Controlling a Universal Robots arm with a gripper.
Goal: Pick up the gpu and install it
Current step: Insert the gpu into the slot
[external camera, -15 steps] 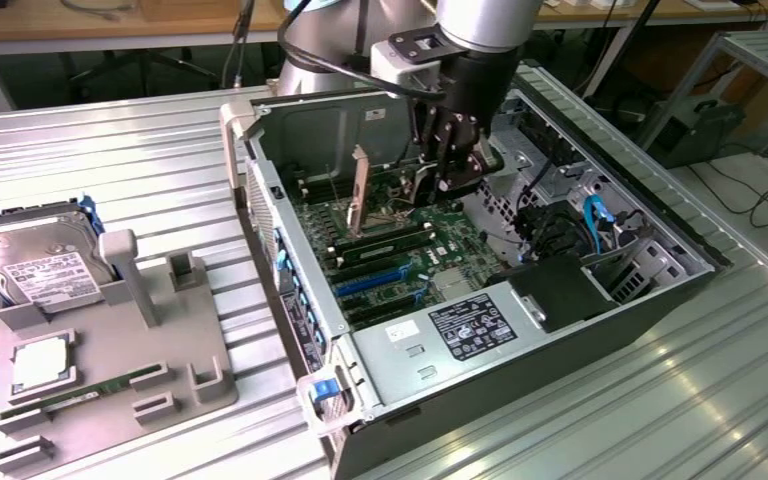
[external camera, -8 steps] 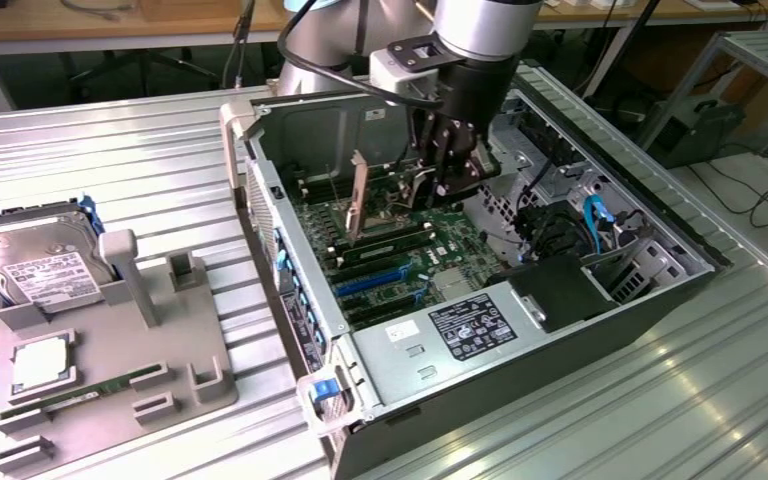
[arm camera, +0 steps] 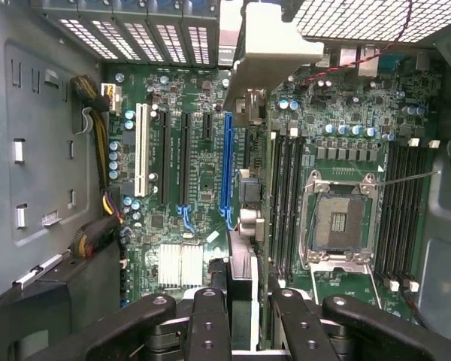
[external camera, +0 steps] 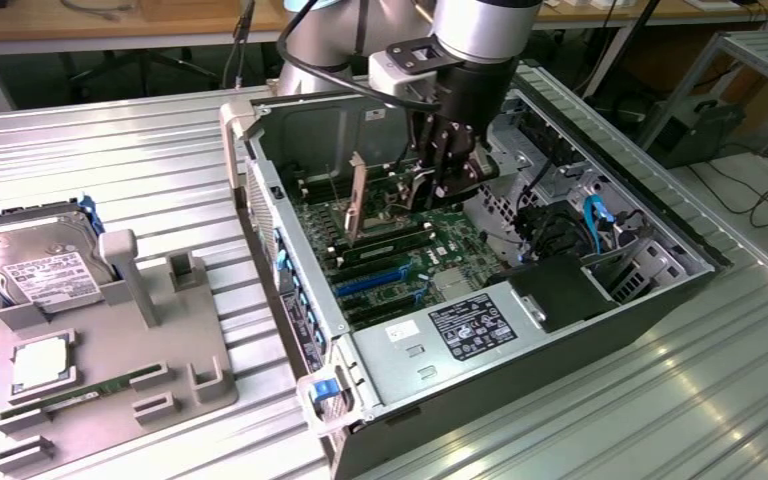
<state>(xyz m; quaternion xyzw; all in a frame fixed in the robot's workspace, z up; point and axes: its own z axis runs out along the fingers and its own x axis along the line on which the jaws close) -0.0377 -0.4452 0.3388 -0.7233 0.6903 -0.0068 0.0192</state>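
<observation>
Metal table point(external camera: 117, 160) w/ open PC case point(external camera: 531, 390), grey tray point(external camera: 104, 335) (parts holder)

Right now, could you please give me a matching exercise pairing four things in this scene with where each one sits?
1. gpu
2. hard drive
3. memory stick
4. CPU socket

A. flat on the grey fixture
B. empty, on the motherboard
C. between the jaws
D. propped up on the grey fixture

Pairs: 1-C, 2-D, 3-A, 4-B.
</observation>
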